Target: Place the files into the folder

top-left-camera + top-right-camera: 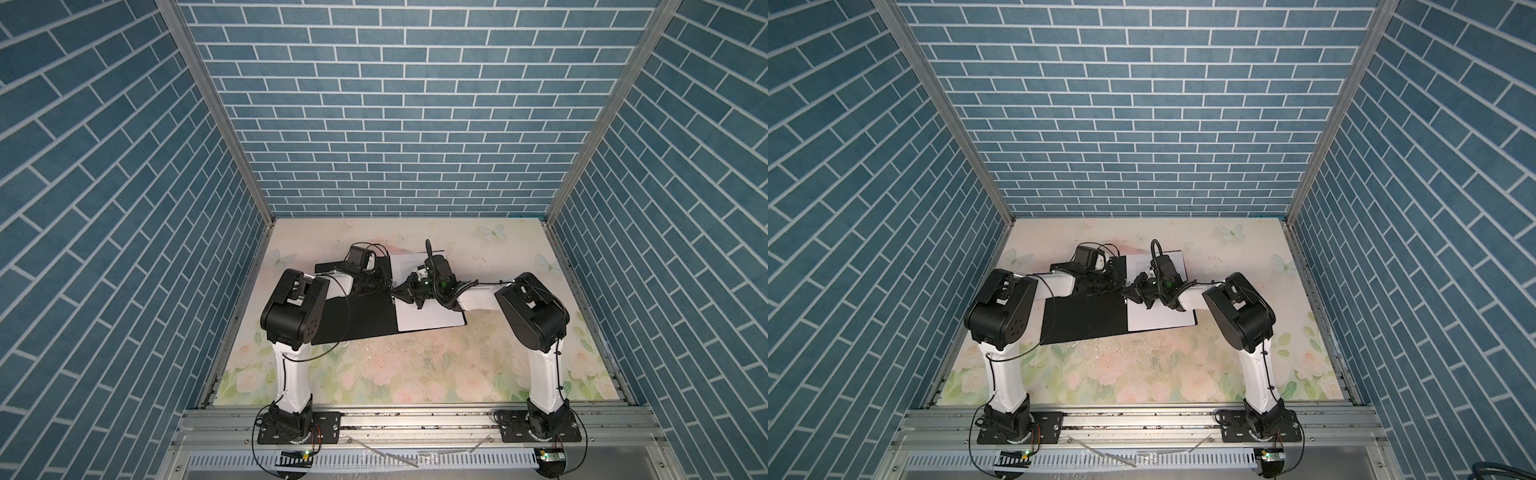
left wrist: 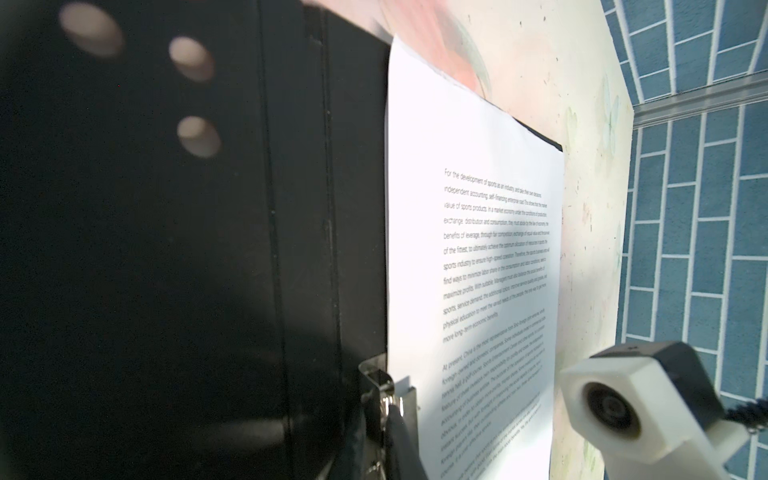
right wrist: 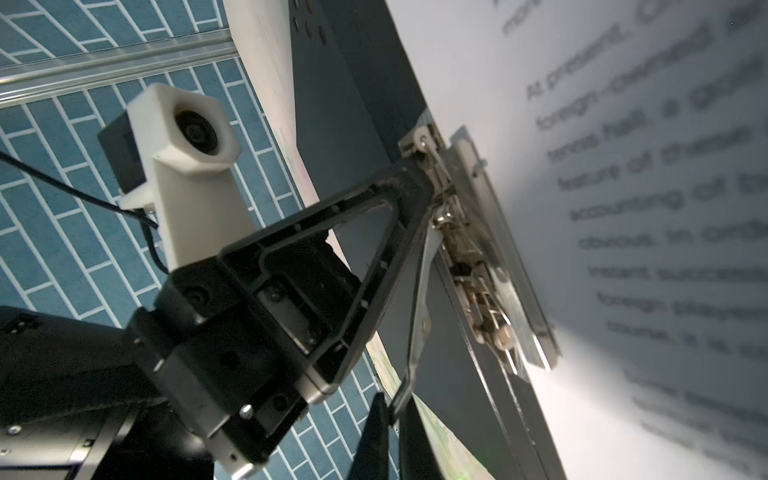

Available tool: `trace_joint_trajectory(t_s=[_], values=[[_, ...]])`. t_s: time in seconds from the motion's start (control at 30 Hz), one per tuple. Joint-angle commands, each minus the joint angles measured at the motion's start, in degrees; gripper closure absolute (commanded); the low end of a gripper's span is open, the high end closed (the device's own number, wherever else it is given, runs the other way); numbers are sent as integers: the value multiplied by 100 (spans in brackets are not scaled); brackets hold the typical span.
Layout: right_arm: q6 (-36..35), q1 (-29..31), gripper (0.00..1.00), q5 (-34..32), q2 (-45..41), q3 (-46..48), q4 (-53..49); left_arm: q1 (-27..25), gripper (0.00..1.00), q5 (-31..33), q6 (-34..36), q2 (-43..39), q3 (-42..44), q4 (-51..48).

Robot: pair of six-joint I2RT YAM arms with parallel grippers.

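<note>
- The folder (image 1: 357, 320) (image 1: 1084, 316) is seen lying open and flat on the flowered worktop (image 1: 415, 374) (image 1: 1142, 374), towards the far side, with its black inside turned up.
- The files (image 1: 432, 320) (image 1: 1158, 318) are laid as white sheets on the folder's right half. The left half is left bare and black.
- In the left wrist view the top sheet of the files (image 2: 478, 145) is shown printed with text only, beside the black folder (image 2: 208, 249).
- A metal clip (image 2: 386, 395) (image 3: 490, 249) is fixed by the folder's spine, at the inner edge of the files (image 3: 540, 62).
- The left gripper (image 1: 384, 286) (image 1: 1119, 286) (image 3: 428, 183) is brought to one end of the clip with its jaws drawn close together. Whether anything is pinched between them cannot be told.
- The right gripper (image 1: 403, 293) (image 1: 1133, 295) (image 3: 392, 415) is closed narrowly on the tip of the clip's lever (image 3: 419, 311), which stands raised away from the folder (image 3: 353, 104).
- The two grippers are met over the middle of the folder, almost touching.
</note>
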State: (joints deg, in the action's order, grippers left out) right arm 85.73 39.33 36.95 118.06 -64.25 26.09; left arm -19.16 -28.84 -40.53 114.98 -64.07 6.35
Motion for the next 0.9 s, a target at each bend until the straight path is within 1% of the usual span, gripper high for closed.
trace_joint_trajectory(t_s=[0.0,0.17,0.37,0.53,0.73,0.87], values=[[132,13,95,-56,-132,351,-51,-43,87,-69,29,138,89,-81],[-107,13,98,-109,-171,632,-72,-44,87,-78,34,166,79,-81],[-609,5,100,-243,-169,750,-537,-42,87,-95,28,200,40,-89],[-1031,-36,100,-429,-146,804,-921,-38,87,-133,50,227,27,-74],[-1435,-191,100,-518,-152,954,-1039,-42,88,-166,176,301,-3,-137],[-1775,-272,100,-592,-186,944,-1329,-44,88,-139,264,332,-28,-221]])
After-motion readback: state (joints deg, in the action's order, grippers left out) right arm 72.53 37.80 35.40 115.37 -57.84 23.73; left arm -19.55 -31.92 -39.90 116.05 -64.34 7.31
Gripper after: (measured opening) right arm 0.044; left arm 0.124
